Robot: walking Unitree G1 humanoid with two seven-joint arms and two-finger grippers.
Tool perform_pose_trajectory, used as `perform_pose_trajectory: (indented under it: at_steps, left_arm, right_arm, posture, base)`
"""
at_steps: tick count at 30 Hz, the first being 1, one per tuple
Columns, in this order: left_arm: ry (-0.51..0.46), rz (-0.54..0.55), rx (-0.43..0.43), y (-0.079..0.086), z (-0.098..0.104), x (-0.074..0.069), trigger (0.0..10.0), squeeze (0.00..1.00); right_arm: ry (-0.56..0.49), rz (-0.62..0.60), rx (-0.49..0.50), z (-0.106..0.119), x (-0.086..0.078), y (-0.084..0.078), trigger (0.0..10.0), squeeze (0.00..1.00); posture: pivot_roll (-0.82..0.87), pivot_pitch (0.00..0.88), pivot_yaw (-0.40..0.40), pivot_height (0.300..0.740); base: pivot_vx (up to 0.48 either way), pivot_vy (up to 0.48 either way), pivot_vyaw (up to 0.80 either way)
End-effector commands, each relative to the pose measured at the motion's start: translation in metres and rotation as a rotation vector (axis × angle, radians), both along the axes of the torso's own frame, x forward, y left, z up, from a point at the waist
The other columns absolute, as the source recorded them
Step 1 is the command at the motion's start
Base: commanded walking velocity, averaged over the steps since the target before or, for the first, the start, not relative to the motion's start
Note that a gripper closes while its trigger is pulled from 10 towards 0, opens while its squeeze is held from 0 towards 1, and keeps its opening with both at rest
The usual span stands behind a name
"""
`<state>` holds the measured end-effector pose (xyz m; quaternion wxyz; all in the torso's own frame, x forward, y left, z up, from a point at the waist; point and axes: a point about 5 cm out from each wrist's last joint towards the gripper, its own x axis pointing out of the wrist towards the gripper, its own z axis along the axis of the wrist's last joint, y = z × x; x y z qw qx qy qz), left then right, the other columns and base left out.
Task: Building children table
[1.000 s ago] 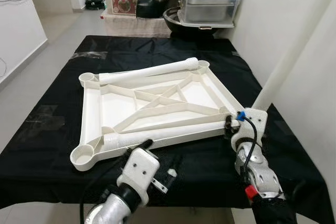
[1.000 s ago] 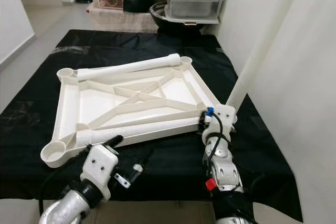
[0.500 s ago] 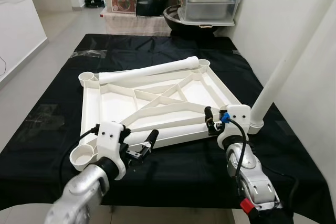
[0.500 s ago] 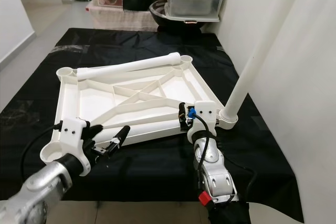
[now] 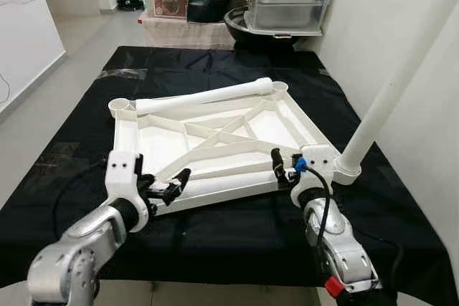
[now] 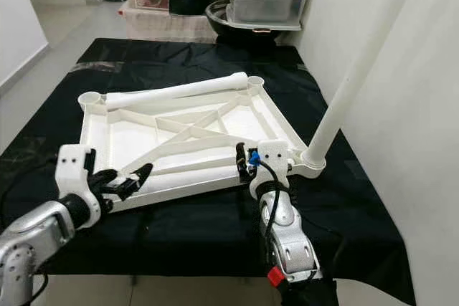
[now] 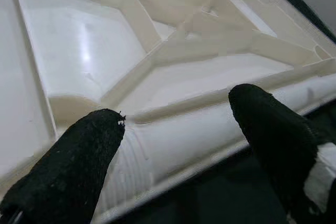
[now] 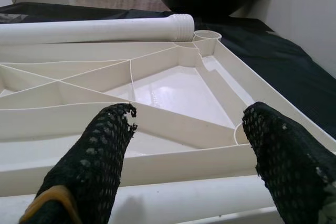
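1. A white plastic tabletop [image 5: 215, 141] lies upside down on a table draped in a wrinkled black cloth [image 5: 237, 227]. Its underside faces up, a shallow square tray shape stiffened by raised ribs that cross in diagonals, with a round open socket at each corner.
2. One smooth white tubular leg [image 5: 204, 97] lies along the far edge of the tabletop, its end ribbed with threads. A second leg [image 5: 229, 183] lies along the near edge, its threaded end towards the left gripper.
3. A third leg [image 5: 391, 98] stands in the near right corner socket, leaning up and away to the right against the pale wall.
4. The left gripper [image 5: 165, 188] is at the near left corner; its black, rough-textured fingers [image 7: 79, 166] are spread wide over the threaded end of the near leg, not closed on it.
5. The right gripper [image 5: 281, 170] is at the near right end of the same leg, just beside the socket with the standing leg. Its mesh-textured black fingers [image 8: 100, 156] are also wide apart, holding nothing.
6. Beyond the table sit a clear plastic box [image 5: 287, 8] with a dark green lid and a black bowl [image 5: 240, 23].
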<state>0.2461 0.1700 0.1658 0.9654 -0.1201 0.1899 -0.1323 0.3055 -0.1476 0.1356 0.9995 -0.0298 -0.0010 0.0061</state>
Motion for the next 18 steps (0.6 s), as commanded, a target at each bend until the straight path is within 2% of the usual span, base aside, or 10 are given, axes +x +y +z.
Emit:
perform_pose_trajectory:
  at_steps: [1,6,12,18]
  left_arm:
    - [0.072,-0.017,0.004,-0.001,-0.005,-0.011,10.0,0.00]
    - [0.137,-0.001,-0.013,0.003,-0.010,-0.014,10.0,0.00]
    - [0.158,0.027,-0.007,0.010,-0.012,-0.013,10.0,0.00]
    - [0.148,0.054,0.015,0.022,-0.001,-0.006,10.0,0.00]
  right_arm:
    - [0.016,0.008,-0.006,-0.006,-0.002,0.002,10.0,0.00]
    - [0.019,0.001,-0.005,-0.005,-0.002,0.001,10.0,0.00]
    - [0.015,-0.005,-0.005,-0.004,0.000,-0.001,10.0,0.00]
    - [0.017,-0.014,-0.014,-0.005,0.000,-0.005,10.0,0.00]
  posture:
    - [0.15,0.032,-0.054,0.740]
    - [0.15,0.027,-0.055,0.740]
    - [0.15,0.027,-0.053,0.740]
    - [0.14,0.033,-0.053,0.740]
  base:
    - [0.000,0.000,0.00]
    - [0.000,0.000,0.00]
    - [0.000,0.000,0.00]
    - [0.000,0.000,0.00]
